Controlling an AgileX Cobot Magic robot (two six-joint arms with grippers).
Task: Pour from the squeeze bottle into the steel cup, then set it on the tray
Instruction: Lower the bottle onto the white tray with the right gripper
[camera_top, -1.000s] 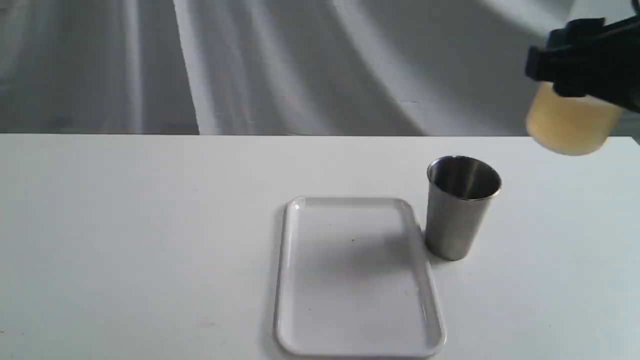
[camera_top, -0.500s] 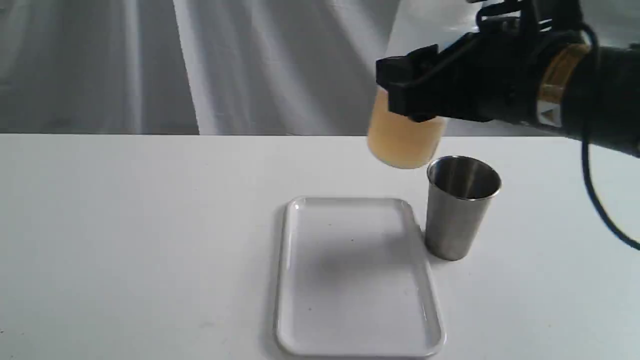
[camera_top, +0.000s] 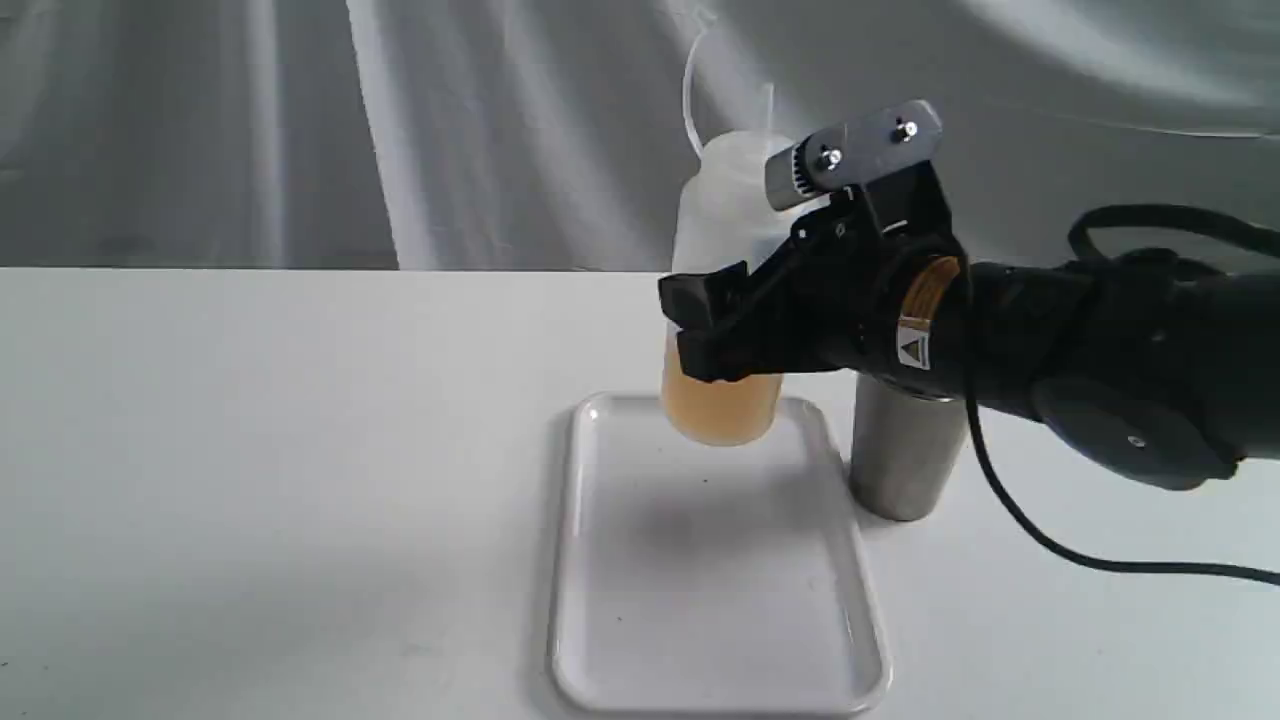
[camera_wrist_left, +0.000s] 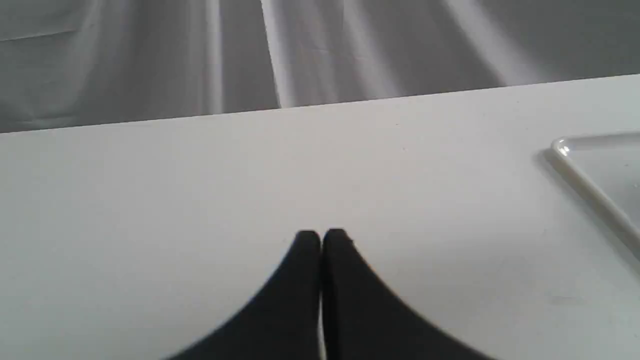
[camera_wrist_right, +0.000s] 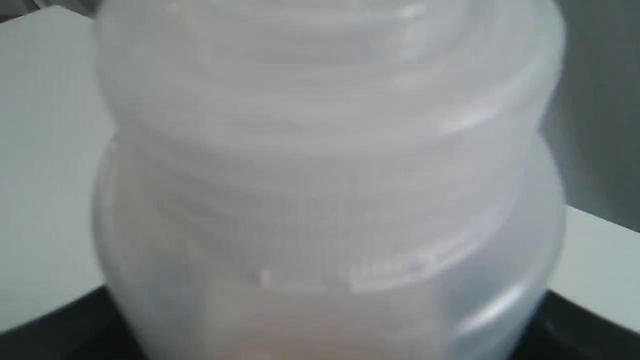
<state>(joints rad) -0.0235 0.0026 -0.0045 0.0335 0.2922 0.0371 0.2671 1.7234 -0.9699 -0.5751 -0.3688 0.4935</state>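
The squeeze bottle (camera_top: 722, 230) stands upright in the air, whitish with amber liquid in its lower part, its base just above the far end of the white tray (camera_top: 600, 640). My right gripper (camera_top: 705, 340) is shut on its middle, reaching in from the right. The bottle (camera_wrist_right: 325, 175) fills the right wrist view. The steel cup (camera_top: 905, 460) stands on the table right of the tray, its rim hidden behind the right arm. My left gripper (camera_wrist_left: 321, 236) hovers low over bare table with its fingers pressed together, and the tray's corner (camera_wrist_left: 565, 150) shows beside it.
A grey curtain hangs behind the table's far edge. The right arm's black cable (camera_top: 1100, 565) hangs in the air to the right of the cup. Bare white tabletop spreads to the left of the tray.
The right gripper carried the bottle from the far right, past the cup, leftwards and down. The bottle now hangs just above the tray's far end.
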